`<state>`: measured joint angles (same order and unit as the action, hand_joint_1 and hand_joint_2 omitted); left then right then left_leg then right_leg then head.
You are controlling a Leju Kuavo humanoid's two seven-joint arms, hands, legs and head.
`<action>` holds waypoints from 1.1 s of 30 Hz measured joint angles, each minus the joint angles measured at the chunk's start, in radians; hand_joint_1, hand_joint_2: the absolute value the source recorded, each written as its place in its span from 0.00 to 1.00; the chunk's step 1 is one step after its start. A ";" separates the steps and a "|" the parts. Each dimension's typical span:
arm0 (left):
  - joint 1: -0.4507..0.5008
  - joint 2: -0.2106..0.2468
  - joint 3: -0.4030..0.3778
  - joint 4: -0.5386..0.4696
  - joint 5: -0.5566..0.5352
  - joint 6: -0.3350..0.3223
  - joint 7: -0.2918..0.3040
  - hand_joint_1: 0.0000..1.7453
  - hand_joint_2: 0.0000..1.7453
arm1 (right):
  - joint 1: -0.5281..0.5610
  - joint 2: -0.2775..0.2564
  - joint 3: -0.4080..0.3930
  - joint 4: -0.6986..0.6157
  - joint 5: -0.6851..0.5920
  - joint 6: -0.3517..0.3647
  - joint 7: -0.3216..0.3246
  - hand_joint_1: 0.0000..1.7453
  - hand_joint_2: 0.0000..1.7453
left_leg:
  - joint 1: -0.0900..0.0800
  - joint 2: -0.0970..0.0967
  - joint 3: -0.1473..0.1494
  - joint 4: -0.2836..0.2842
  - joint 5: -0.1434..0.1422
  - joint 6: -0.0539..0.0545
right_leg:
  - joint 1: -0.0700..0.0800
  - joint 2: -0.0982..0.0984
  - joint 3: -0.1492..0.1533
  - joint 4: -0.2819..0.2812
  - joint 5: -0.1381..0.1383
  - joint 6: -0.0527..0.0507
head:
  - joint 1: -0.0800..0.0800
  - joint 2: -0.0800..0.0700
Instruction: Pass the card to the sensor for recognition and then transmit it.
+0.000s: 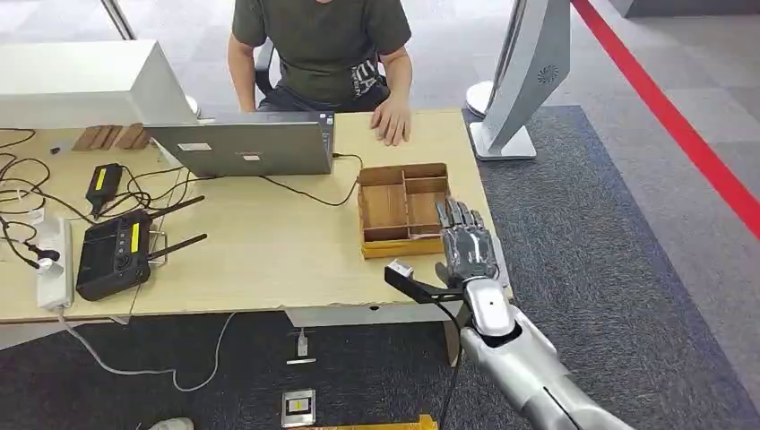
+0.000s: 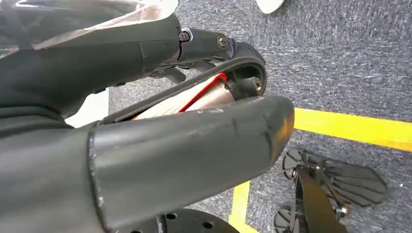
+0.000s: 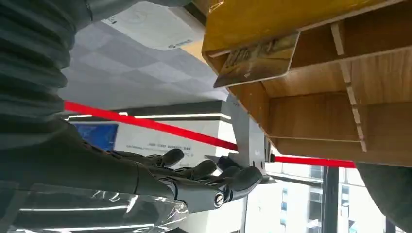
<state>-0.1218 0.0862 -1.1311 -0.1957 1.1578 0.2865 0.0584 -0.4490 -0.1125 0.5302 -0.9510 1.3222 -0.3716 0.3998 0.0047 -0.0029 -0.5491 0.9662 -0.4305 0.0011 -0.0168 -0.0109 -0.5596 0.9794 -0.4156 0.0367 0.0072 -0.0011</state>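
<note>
A wooden tray (image 1: 368, 219) with several compartments stands near the table's right edge. A card (image 3: 257, 60) leans in its near compartment, in the right wrist view; in the head view it is a thin pale strip (image 1: 419, 235). My right hand (image 1: 466, 244) hovers at the tray's near right corner, fingers stretched out and apart, holding nothing. Its dark fingers (image 3: 204, 172) stay clear of the card. A small white block just before the tray is the end of a black bracket on my right wrist. My left hand (image 2: 194, 145) hangs over the floor with nothing in it.
A person sits across the table with a hand (image 1: 392, 121) resting on it near the tray. A laptop (image 1: 242, 148), a black controller (image 1: 112, 251), a power strip (image 1: 52, 260) and cables fill the left half. A white stand (image 1: 524, 81) rises at the right.
</note>
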 joint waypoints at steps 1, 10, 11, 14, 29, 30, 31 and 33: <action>0.000 0.000 0.000 0.000 0.000 0.000 0.000 0.00 0.00 | -0.001 0.003 -0.002 0.006 0.000 0.000 -0.005 0.00 1.00 | 0.000 0.000 0.000 0.000 0.000 0.000 | 0.000 0.000 0.000 0.000 0.000 0.000 | 0.000 0.000; 0.000 0.000 0.000 0.000 -0.003 -0.002 -0.005 0.00 0.00 | -0.019 0.028 -0.003 0.051 0.003 -0.001 -0.013 0.00 1.00 | 0.000 0.000 0.000 0.000 0.000 0.000 | 0.000 0.000 0.000 0.000 0.000 0.000 | 0.000 0.000; 0.000 0.000 0.000 0.000 -0.003 -0.002 -0.005 0.00 0.00 | -0.021 0.030 -0.003 0.056 0.003 -0.003 -0.013 0.00 1.00 | 0.000 0.000 0.000 0.000 0.000 0.000 | 0.000 0.000 0.000 0.000 0.000 0.000 | 0.000 0.000; 0.000 0.000 0.000 0.000 -0.005 -0.002 0.003 0.00 0.00 | -0.030 0.035 -0.003 0.073 0.003 -0.008 -0.014 0.00 1.00 | 0.000 0.000 0.000 0.000 0.000 0.000 | 0.000 0.000 0.000 0.000 0.000 0.000 | 0.000 0.000; 0.000 0.000 0.000 0.000 -0.016 -0.009 0.004 0.00 0.00 | -0.041 0.035 -0.005 0.133 -0.005 -0.008 -0.006 0.00 1.00 | 0.000 0.000 0.000 0.000 0.000 0.000 | 0.000 0.000 0.000 0.000 0.000 0.000 | 0.000 0.000; 0.000 0.000 0.000 0.000 -0.017 -0.010 0.003 0.00 0.00 | -0.041 0.035 -0.005 0.136 -0.006 -0.008 -0.006 0.00 1.00 | 0.000 0.000 0.000 0.000 0.000 0.000 | 0.000 0.000 0.000 0.000 0.000 0.000 | 0.000 0.000; 0.000 0.000 0.000 0.000 -0.018 -0.012 0.002 0.00 0.00 | -0.041 0.035 -0.006 0.139 -0.006 -0.008 -0.006 0.00 1.00 | 0.000 0.000 0.000 0.000 0.000 0.000 | 0.000 0.000 0.000 0.000 0.000 0.000 | 0.000 0.000; 0.000 0.000 0.000 0.000 -0.018 -0.014 0.001 0.00 0.00 | -0.040 0.035 -0.008 0.143 -0.009 -0.008 -0.006 0.00 0.00 | 0.000 0.000 0.000 0.000 0.000 0.000 | 0.000 0.000 0.000 0.000 0.000 0.000 | 0.000 0.000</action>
<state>-0.1219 0.0866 -1.1315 -0.1957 1.1395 0.2724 0.0595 -0.4894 -0.0774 0.5222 -0.8076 1.3134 -0.3792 0.3941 0.0047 -0.0028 -0.5490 0.9663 -0.4305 0.0011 -0.0168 -0.0109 -0.5597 0.9793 -0.4156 0.0367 0.0069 -0.0011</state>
